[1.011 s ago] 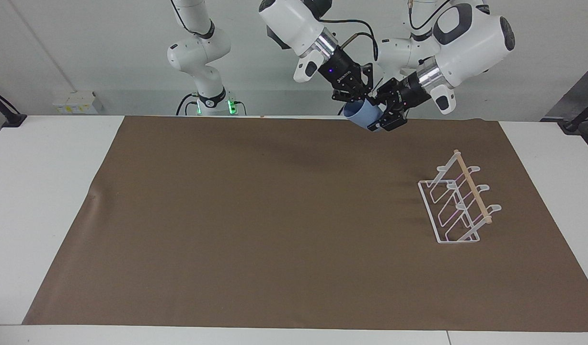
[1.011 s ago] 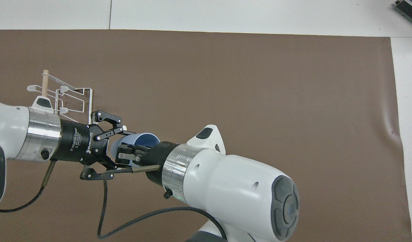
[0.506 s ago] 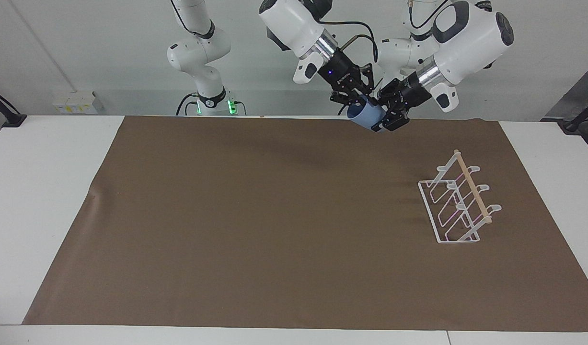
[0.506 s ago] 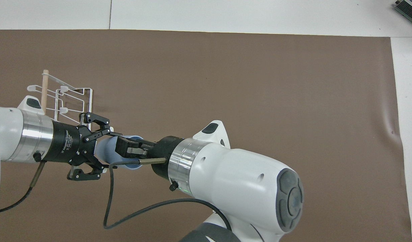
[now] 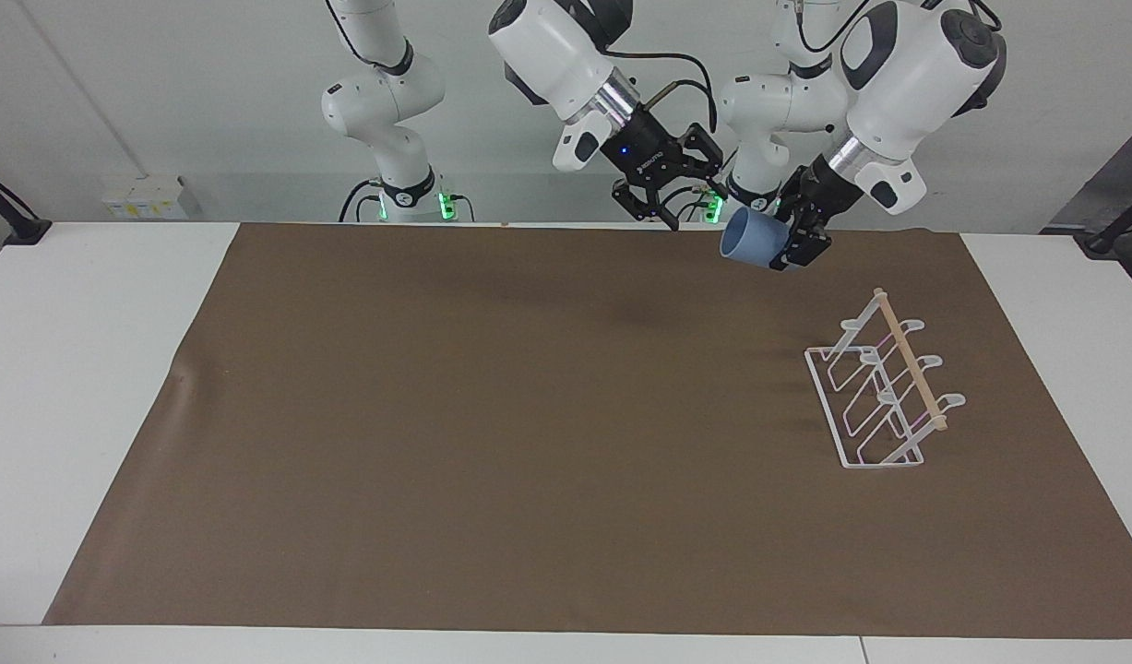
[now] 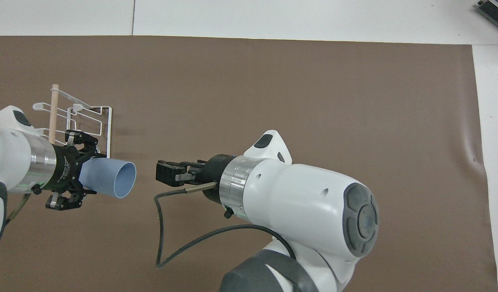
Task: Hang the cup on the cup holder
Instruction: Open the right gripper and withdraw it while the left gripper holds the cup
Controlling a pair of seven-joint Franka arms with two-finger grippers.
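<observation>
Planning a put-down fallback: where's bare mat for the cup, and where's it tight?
Bare brown mat runs from the cup holder to the right arm's end. Tight only at the left arm's end: the holder, with the left gripper holding the cup in the air; the right gripper hangs empty alongside.

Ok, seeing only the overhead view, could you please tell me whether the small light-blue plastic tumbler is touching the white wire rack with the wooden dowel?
Observer: No. The facing view shows the small light-blue plastic tumbler, gripped by the left gripper, up in the air above the brown mat and clear of the white wire rack.
Operator: Thanks. Is the right gripper open?
Observer: Yes. In the facing view the right gripper has its fingers spread, holds nothing and is apart from the tumbler.
</observation>
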